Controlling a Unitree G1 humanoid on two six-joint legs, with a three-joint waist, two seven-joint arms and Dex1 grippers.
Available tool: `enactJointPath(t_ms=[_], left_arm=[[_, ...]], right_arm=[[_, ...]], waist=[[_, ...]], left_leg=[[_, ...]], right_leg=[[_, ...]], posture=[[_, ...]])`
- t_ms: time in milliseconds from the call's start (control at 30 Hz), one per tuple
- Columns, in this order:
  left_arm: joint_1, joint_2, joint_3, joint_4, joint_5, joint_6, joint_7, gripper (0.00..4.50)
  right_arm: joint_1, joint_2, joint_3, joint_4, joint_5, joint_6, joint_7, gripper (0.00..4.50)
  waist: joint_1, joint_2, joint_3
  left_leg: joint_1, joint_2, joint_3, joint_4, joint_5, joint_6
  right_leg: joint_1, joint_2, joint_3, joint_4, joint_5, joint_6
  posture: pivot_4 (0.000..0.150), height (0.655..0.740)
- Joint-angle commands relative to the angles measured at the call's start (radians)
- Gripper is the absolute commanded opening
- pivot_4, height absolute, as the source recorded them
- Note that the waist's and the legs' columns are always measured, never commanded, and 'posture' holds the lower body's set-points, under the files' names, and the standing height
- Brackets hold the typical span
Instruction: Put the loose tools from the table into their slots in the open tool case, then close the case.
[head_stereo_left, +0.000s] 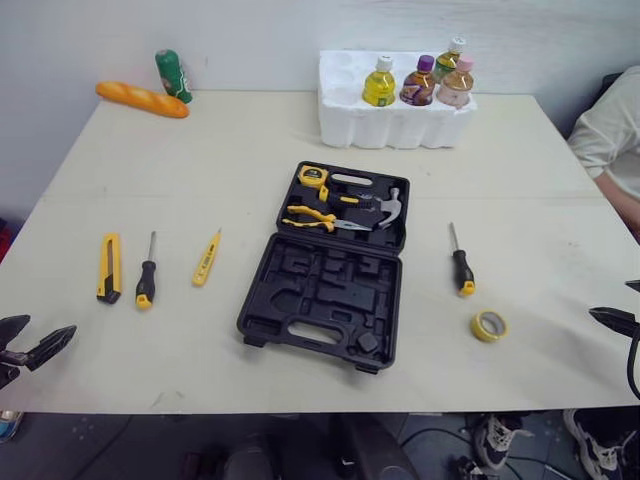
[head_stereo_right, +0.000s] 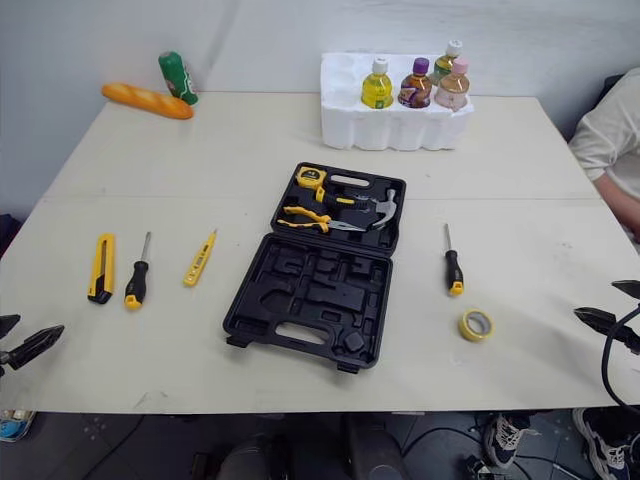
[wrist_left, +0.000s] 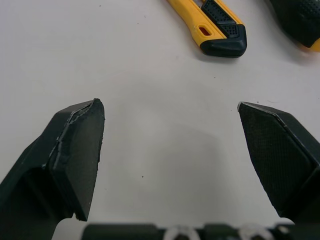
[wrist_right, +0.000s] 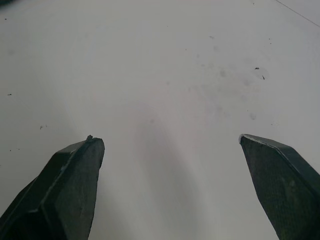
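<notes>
- Clock directions are taken from the tool case (head_stereo_left: 322, 268), with 12 at the far edge of the bench (head_stereo_left: 200, 150).
- The case lies open, mid-bench. Its far half holds a tape measure (head_stereo_left: 313, 176), pliers (head_stereo_left: 312, 217) and a hammer (head_stereo_left: 390, 208). The slots in the near half are empty.
- Loose at 9 o'clock, running outward: tester pen (head_stereo_left: 206, 258), black-handled screwdriver (head_stereo_left: 147, 272), yellow utility knife (head_stereo_left: 109, 267). All lie flat and apart from each other.
- Loose at 3 o'clock: second screwdriver (head_stereo_left: 460, 262), tip pointing to 12.
- Loose at 4 o'clock: yellow tape roll (head_stereo_left: 489, 325), lying flat just beside that screwdriver's handle end.
- Left gripper (wrist_left: 170, 104) is at 8 o'clock by the near-left edge. Its fingers (wrist_left: 75, 155) are spread wide over bare bench, holding nothing. The knife's end is just ahead of them.
- Right gripper (wrist_right: 170, 138) is at 4 o'clock by the right edge, beyond the tape roll. Its fingers are spread wide over bare bench and also hold nothing.
- At 12–1 o'clock: foam tray (head_stereo_left: 390, 125) with bottles (head_stereo_left: 379, 88) in it.
- At 10–11 o'clock: bread loaf (head_stereo_left: 142, 99) with a green can (head_stereo_left: 172, 75) beside it.
- At 2 o'clock: a person's sleeve (head_stereo_left: 610, 130) at the bench edge.
</notes>
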Motion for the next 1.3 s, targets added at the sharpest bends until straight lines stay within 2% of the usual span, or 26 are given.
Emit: enactJointPath(t_ms=[33, 267, 567, 1300], left_arm=[[-0.015, 0.024, -0.013, 0.018, 0.024, -0.009, 0.011, 4.45], [-0.060, 0.023, -0.051, 0.023, 0.028, 0.012, 0.031, 4.45], [-0.048, 0.015, -0.051, -0.006, 0.016, 0.042, 0.019, 4.45], [-0.084, 0.006, -0.085, -0.066, 0.020, 0.057, 0.037, 4.45]], right_arm=[[0.007, -0.021, -0.017, -0.033, 0.002, 0.005, -0.024, 4.50], [0.073, 0.007, -0.051, -0.264, 0.034, 0.131, -0.101, 4.50], [0.135, 0.045, -0.099, -0.433, 0.080, 0.219, -0.146, 4.50], [0.114, 0.047, -0.108, -0.437, 0.073, 0.203, -0.222, 4.50]], waist=[[0.000, 0.000, 0.000], [0.002, 0.000, 0.000], [0.004, 0.000, 0.000], [0.004, 0.000, 0.000]], left_leg=[[0.000, 0.000, 0.000, 0.000, 0.000, 0.000], [0.000, 0.000, -0.001, 0.000, 0.002, -0.002], [0.000, 0.000, -0.001, 0.000, 0.002, -0.001], [0.000, 0.000, 0.000, 0.001, 0.002, -0.001]], right_leg=[[0.000, 0.000, 0.000, 0.000, 0.000, 0.000], [0.000, 0.000, 0.000, 0.002, 0.000, 0.001], [0.000, 0.001, 0.000, 0.003, 0.000, 0.001], [0.000, 0.001, 0.000, 0.004, 0.000, 0.001]], posture=[[0.150, 0.7339], [0.150, 0.7339], [0.150, 0.7339], [0.150, 0.7339]])
